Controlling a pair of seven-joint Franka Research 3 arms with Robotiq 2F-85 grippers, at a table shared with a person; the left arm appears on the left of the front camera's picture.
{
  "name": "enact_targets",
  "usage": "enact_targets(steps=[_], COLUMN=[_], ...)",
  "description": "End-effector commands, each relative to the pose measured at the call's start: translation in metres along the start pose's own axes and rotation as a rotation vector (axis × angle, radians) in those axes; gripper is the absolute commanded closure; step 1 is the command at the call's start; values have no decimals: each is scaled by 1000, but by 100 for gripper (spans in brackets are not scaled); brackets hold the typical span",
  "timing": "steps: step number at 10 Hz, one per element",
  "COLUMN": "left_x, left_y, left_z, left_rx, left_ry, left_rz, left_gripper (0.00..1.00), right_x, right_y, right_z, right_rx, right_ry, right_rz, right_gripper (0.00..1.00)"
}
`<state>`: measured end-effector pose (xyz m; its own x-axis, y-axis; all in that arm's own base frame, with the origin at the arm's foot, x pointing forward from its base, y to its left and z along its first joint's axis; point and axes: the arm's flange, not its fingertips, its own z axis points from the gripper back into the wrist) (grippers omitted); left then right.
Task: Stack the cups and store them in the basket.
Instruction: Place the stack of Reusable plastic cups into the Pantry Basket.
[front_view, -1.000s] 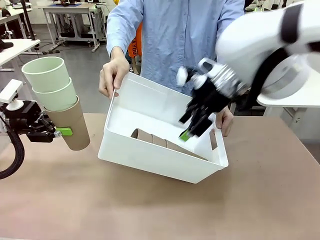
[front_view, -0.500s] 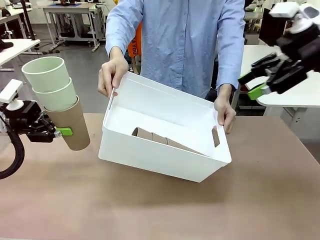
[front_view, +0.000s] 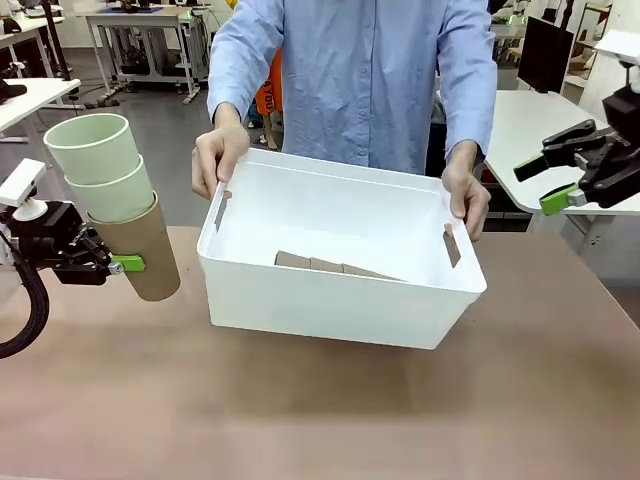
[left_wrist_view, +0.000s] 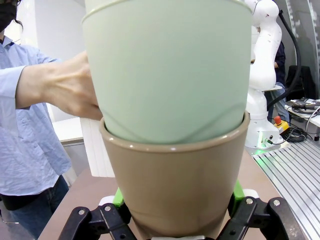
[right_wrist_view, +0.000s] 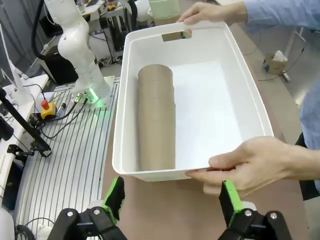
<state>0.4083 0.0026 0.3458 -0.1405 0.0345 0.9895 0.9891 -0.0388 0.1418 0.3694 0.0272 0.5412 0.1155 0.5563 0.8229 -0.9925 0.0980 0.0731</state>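
A person holds the white basket (front_view: 300, 300) level at the table's middle, one hand (front_view: 216, 150) at each short end. A stack of tan cups (front_view: 325, 266) lies on its side on the basket floor, and the same stack (right_wrist_view: 156, 115) runs lengthwise inside the basket (right_wrist_view: 120, 125) in the right wrist view. My left gripper (front_view: 110, 263) hangs left of the basket, shut on a tan cup (front_view: 145, 250) with two mint green cups (front_view: 100, 165) nested in it. The left wrist view shows its green pads (left_wrist_view: 118, 196) clamping that tan cup (left_wrist_view: 175, 190). My right gripper (front_view: 555, 180) is open and empty, up at the right, clear of the basket.
The person stands at the table's far side, with a hand (right_wrist_view: 260, 162) gripping the basket's near rim in the right wrist view. A white side table (front_view: 545, 130) stands behind my right gripper. The brown tabletop (front_view: 320, 410) lies bare in front of the basket.
My right gripper pulled out of the basket and rose to the right, leaving the tan stack inside. The person tipped the basket back to level. My left arm stayed still.
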Motion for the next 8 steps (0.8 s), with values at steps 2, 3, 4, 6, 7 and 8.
enact_targets(steps=[2,3,4,6,7,8], left_x=[5,5,5,5,5,5], left_y=[-1,-1,-1,-1,-1,-1], left_z=[-1,-1,-1,-1,-1,-1], left_rx=[-4,-4,-4,-4,-4,-4], left_ry=[-7,-7,-7,-7,-7,-7], left_rz=[-14,-14,-14,-14,-14,-14], left_gripper=[14,14,14,14,14,14], right_x=[0,0,0,0,0,0], right_y=[0,0,0,0,0,0], right_z=[0,0,0,0,0,0], right_rx=[0,0,0,0,0,0], right_ry=[0,0,0,0,0,0], right_rz=[0,0,0,0,0,0], right_gripper=[0,0,0,0,0,0])
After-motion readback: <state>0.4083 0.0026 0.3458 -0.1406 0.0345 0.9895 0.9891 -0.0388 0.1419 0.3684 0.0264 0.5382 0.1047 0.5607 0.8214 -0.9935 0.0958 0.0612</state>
